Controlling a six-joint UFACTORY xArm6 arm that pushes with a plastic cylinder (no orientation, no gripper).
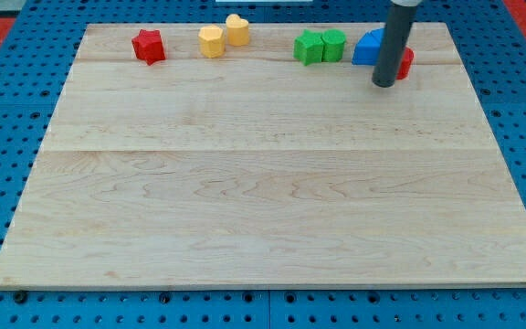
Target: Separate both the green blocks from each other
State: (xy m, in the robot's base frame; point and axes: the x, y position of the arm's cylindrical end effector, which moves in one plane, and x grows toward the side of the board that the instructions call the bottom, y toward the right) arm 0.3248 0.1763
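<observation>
Two green blocks sit side by side and touching near the view's top, right of centre: a green star-like block (308,47) on the left and a green cylindrical block (333,44) on the right. My tip (384,83) is at the end of the dark rod, to the right of and slightly below the green pair. It stands in front of a blue block (367,47) and a red block (405,62), which it partly hides.
A red star block (149,45) lies at the top left. Two yellow blocks, a hexagon-like one (211,41) and a heart-like one (237,29), sit touching at the top centre. The wooden board (272,183) rests on a blue pegboard (7,119).
</observation>
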